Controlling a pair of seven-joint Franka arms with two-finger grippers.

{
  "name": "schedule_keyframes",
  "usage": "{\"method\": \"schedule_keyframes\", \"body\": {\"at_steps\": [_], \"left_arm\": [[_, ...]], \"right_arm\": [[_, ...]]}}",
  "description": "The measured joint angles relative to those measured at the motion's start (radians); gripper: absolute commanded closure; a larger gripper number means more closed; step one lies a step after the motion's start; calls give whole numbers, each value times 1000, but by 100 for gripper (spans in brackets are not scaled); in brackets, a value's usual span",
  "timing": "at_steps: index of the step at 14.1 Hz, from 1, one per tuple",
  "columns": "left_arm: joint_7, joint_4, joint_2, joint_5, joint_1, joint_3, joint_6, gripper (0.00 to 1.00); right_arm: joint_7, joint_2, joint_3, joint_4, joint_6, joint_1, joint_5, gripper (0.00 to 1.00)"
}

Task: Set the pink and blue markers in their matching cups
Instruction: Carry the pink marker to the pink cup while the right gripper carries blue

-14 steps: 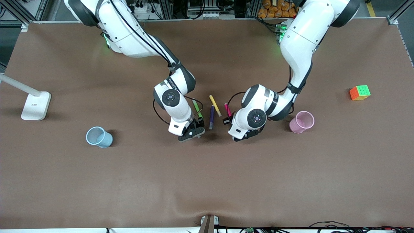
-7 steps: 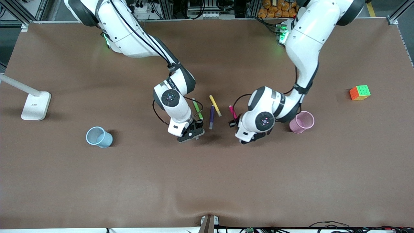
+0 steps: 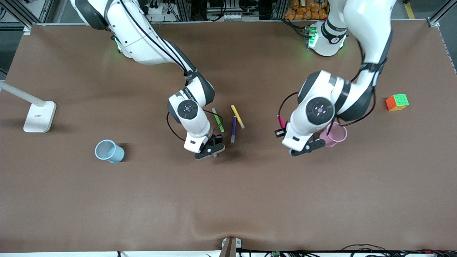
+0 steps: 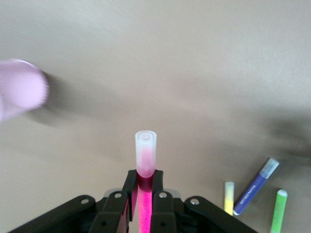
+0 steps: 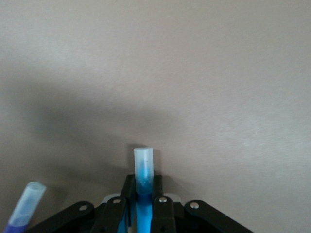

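My left gripper (image 3: pixel 280 132) is shut on the pink marker (image 3: pixel 281 121) and holds it above the table, beside the pink cup (image 3: pixel 337 134), which the left arm partly hides. In the left wrist view the pink marker (image 4: pixel 145 160) stands between the fingers of the left gripper (image 4: pixel 145 178), with the pink cup (image 4: pixel 19 90) off to one side. My right gripper (image 5: pixel 144 183) is shut on the blue marker (image 5: pixel 144 170). In the front view the right gripper (image 3: pixel 218 138) is beside the loose pens and its hand hides the blue marker. The blue cup (image 3: pixel 109 151) stands toward the right arm's end.
A green pen (image 3: pixel 217 120), a dark purple pen (image 3: pixel 234 129) and a yellow pen (image 3: pixel 237 116) lie between the two grippers. A colour cube (image 3: pixel 397 102) sits toward the left arm's end. A white lamp base (image 3: pixel 39 116) stands at the right arm's end.
The left gripper has risen and carried the pink marker away from the pens toward the pink cup. The right gripper has shifted only slightly, and has closed on the blue marker.
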Motion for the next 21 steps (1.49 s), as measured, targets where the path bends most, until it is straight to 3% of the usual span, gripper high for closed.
{"method": "schedule_keyframes", "body": {"at_steps": [3, 6, 9, 13, 16, 21], "left_arm": [[1, -26, -79, 23, 29, 2, -14, 100], [5, -73, -163, 39, 61, 3, -14, 100], [6, -130, -238, 57, 75, 3, -15, 100], [5, -221, -324, 164, 88, 3, -15, 100], [-15, -281, -354, 247, 116, 4, -3, 100], [-112, -451, -418, 312, 199, 3, 209, 100]], "right_arm": [[-15, -5, -1, 91, -195, -30, -82, 100], [-135, -34, -2, 170, -388, -79, -105, 100], [-303, -99, -4, 188, -536, -176, -106, 100], [-415, -194, -3, 189, -734, -296, -106, 100], [-434, -213, -3, 187, -817, -338, -106, 100], [-479, -210, -6, 175, -854, -418, -108, 100]]}}
